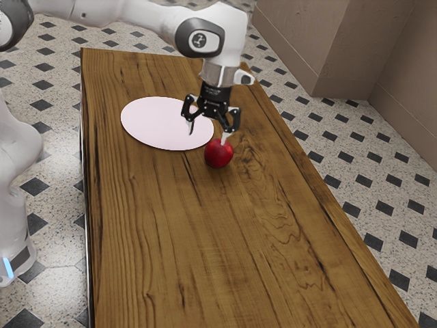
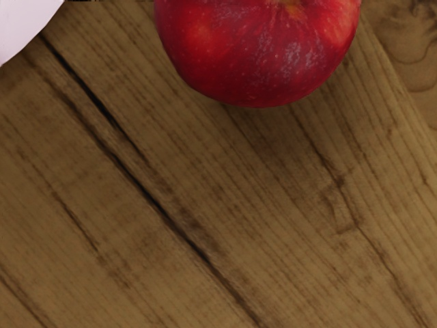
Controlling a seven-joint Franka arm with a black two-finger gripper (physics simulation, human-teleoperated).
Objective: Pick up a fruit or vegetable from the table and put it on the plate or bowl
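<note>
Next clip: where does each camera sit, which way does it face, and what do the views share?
Exterior view: high at the table's side, looking down on the table, plate and apple; shows the white arm and the open end effector by the apple.
Wrist view: on the hand, facing down at the table, the apple and a sliver of plate.
Shared: apple, plate, table.

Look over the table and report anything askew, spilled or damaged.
Nothing stands out. The red apple sits whole on the wooden table, just off the edge of the white plate, which lies flat. The fingers stand open above the apple.
</note>
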